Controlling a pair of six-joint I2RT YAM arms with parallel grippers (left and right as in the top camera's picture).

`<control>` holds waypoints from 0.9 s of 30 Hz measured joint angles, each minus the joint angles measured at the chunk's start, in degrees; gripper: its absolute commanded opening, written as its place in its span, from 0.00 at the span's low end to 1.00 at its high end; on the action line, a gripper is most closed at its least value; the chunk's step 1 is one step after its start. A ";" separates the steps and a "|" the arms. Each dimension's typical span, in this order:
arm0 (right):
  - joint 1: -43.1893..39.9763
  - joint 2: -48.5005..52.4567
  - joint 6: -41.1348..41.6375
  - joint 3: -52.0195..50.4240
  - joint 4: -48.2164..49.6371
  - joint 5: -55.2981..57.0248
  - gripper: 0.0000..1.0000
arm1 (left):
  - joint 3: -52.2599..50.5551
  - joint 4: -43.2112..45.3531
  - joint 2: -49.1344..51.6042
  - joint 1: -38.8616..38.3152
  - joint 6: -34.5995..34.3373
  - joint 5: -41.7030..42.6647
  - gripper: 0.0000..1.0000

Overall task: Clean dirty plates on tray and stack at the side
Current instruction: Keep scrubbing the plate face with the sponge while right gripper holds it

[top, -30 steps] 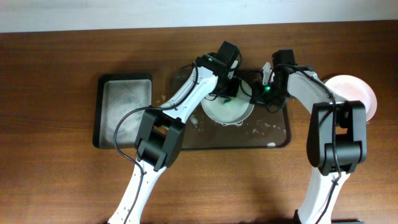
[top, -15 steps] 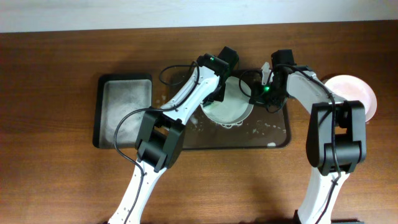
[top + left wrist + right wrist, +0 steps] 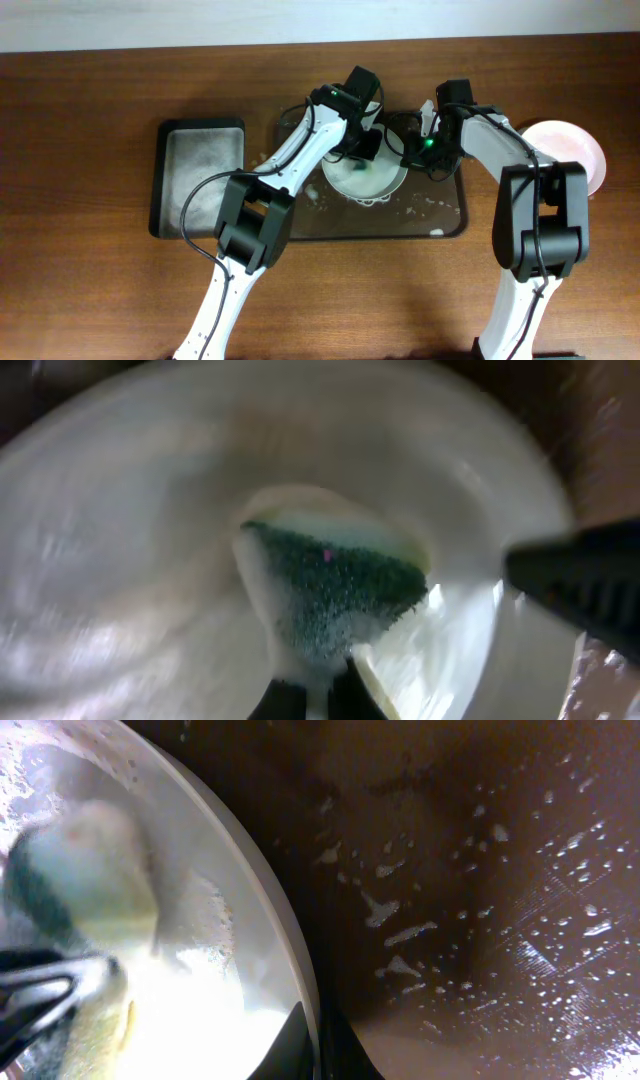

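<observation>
A white plate [image 3: 362, 180] lies on the large dark tray [image 3: 445, 218], its face soapy. My left gripper [image 3: 367, 150] is shut on a green-and-yellow sponge [image 3: 330, 595], whose green side faces up. My right gripper [image 3: 413, 150] is shut on the plate's right rim [image 3: 290, 950], one finger inside and one outside the rim. In the right wrist view the sponge [image 3: 90, 860] and the left fingers [image 3: 40, 990] show on the plate's far side. A pale pink plate [image 3: 578, 152] rests on the table at the far right.
A smaller dark tray [image 3: 197, 180] with foam on it sits to the left. The large tray's floor [image 3: 480, 870] is wet and dotted with suds. Both arms cross over the tray's back half.
The left gripper slid the sponge left across the plate, then back to the right. The right gripper and the plate have stayed put.
</observation>
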 measured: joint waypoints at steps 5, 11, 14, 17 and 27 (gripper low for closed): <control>0.00 0.00 -0.02 0.00 -0.02 -0.02 0.04 | -0.20 6.10 0.09 -0.17 0.15 -2.49 0.00; 0.00 0.00 -0.04 0.00 0.00 -0.02 0.04 | -0.17 5.55 0.09 -0.70 -0.13 -16.17 0.00; 0.00 0.00 0.00 0.00 0.00 -0.02 0.04 | -0.13 2.93 0.09 -0.96 -0.26 -22.23 0.00; 0.00 0.02 0.00 0.00 0.00 -0.02 0.04 | 0.04 -1.29 0.09 -0.98 -1.18 -27.06 0.00; 0.00 0.00 -0.02 0.00 0.00 -0.02 0.04 | 0.74 -11.91 -0.35 -0.59 -1.38 -17.49 0.00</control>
